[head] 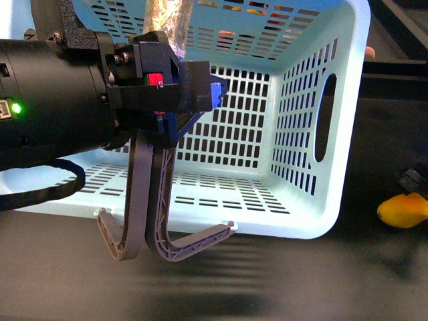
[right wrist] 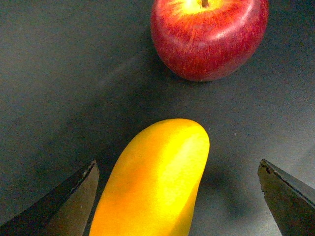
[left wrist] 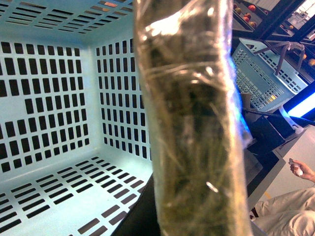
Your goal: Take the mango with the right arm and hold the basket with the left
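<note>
The light blue slotted basket (head: 301, 134) fills the middle of the front view, its two grey handles (head: 144, 214) hanging over the near rim. My left arm (head: 60, 100), black with a green light and a red button, reaches in from the left. Its gripper (head: 170, 40) is shut on the basket; the tape-wrapped handles cross the basket wall (left wrist: 49, 98). The yellow-orange mango (head: 402, 209) lies on the dark table at the far right. In the right wrist view the mango (right wrist: 157, 182) sits between the spread fingers of my open right gripper (right wrist: 179, 196), nearer one finger (right wrist: 74, 196).
A red apple (right wrist: 209, 37) stands on the dark table just beyond the mango's tip. Past the held basket, the left wrist view shows a second blue basket (left wrist: 266, 73) and a person's hand (left wrist: 300, 169). The basket's right wall is close to the mango.
</note>
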`<state>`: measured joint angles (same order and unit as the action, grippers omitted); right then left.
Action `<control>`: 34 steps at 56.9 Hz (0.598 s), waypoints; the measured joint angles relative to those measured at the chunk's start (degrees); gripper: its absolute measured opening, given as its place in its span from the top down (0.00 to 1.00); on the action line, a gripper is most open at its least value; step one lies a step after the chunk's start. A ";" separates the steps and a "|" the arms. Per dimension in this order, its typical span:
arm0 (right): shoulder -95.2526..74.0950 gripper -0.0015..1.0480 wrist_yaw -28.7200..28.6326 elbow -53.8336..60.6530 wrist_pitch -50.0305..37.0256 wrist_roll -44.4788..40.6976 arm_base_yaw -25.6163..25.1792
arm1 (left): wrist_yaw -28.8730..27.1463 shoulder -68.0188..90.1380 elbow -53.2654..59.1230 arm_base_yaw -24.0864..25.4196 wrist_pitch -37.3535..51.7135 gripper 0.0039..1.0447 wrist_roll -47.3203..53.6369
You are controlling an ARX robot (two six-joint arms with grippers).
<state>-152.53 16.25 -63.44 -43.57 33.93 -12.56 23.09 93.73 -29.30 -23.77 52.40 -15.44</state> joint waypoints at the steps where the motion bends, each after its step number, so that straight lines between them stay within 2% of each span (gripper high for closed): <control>1: -0.66 0.08 0.15 -0.83 0.37 0.02 0.13 | 0.00 0.00 0.00 0.00 0.00 0.93 0.02; 22: -4.42 0.08 0.11 -7.56 2.91 -1.16 0.92 | -0.04 0.00 0.00 0.02 0.00 0.93 0.00; 34: -6.47 0.08 -2.69 -10.14 5.62 -1.62 0.92 | -0.04 0.00 0.00 0.02 0.00 0.93 0.00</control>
<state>-159.00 13.56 -73.58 -37.95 32.32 -11.64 23.05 93.73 -29.30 -23.75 52.40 -15.44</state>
